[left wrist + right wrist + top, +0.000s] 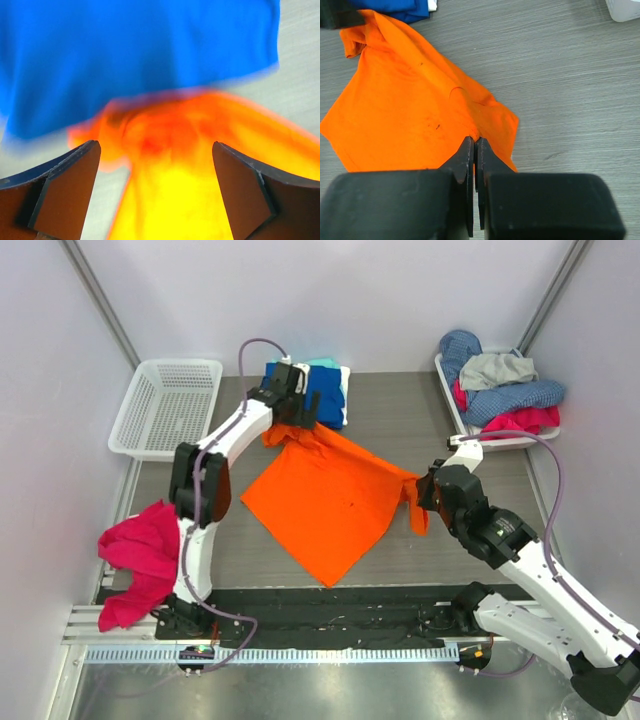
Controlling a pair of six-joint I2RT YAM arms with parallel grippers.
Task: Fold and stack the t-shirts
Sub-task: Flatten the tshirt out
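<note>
I take my bearings from the folded stack [322, 390] at the far side of the table [410, 425], royal blue on top. The orange shirt [325, 505] lies spread on the near side of that stack, its far corner bunched up against the stack's near edge. My left gripper [300, 418] hangs over that bunched corner, fingers [65, 195] wide apart and gripping nothing. I judge the corner rests there because the shirt lies askew to the stack. My right gripper [425, 492], well right of the stack and nearer me, is pinched tight on the shirt's right edge, which rises off the table into it. I hold that edge to pull the cloth smooth or carry it over for a fold, which I reckon is the step in hand.
</note>
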